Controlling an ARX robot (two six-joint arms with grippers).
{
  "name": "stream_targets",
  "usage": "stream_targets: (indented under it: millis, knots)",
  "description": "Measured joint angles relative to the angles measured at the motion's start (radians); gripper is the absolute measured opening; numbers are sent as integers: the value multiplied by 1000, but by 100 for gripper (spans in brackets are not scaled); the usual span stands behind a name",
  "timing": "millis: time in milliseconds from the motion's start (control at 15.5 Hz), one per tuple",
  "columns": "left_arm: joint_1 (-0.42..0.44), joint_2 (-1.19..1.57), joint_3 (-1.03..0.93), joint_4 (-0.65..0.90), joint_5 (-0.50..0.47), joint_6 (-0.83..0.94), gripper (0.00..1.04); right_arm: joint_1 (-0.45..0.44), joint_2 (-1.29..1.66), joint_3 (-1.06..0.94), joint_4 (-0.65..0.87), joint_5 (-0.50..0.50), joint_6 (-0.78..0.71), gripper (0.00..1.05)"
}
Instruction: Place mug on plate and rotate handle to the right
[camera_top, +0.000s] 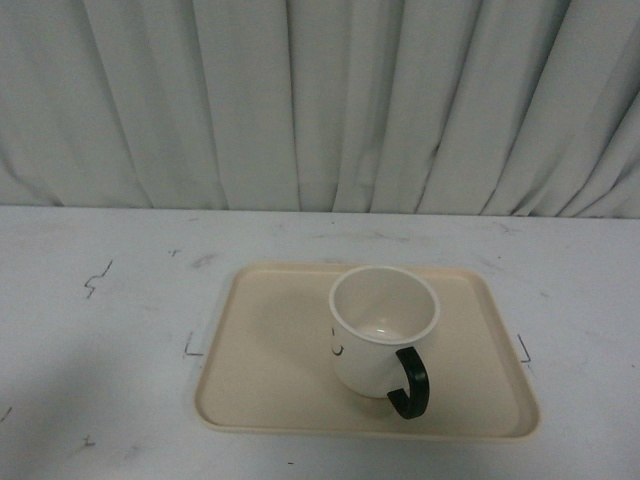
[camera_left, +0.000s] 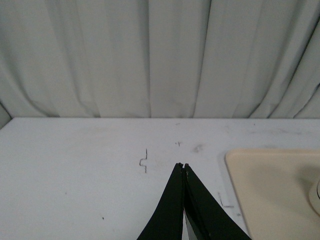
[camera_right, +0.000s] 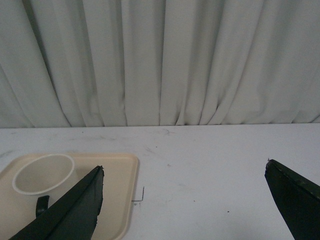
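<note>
While the mug (camera_top: 383, 330) stands on the plate (camera_top: 260, 380), handle (camera_top: 410, 382) pointing near-right, the left gripper (camera_left: 184, 167) has its jaws pressed together and the right gripper (camera_right: 184, 167) has them spread.

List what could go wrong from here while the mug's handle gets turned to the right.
1. The handle points front-right, not squarely right. Nudging it could slide or tip the mug rather than spin it.
2. The mug stands close to the front rim of the plate, so a push toward the robot might carry it over the low rim.
3. Nothing visible holds the plate down, so it may shift on the table along with the mug.
</note>
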Motion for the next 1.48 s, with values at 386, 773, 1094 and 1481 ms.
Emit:
stream_targets:
  millis: [386,773,1094,1481]
  knots:
    - [0,-265,-1,-232,0,0,2,0,0,0,0,0,0,98]
    - [0,-442,-2,-402,0,0,2,0,0,0,0,0,0,98]
    - [0,-536,-2,-497,0,0,2,0,0,0,0,0,0,98]
    - [0,-713,-1,-680,1,-2,9,0,0,0,-1,-2,0,98]
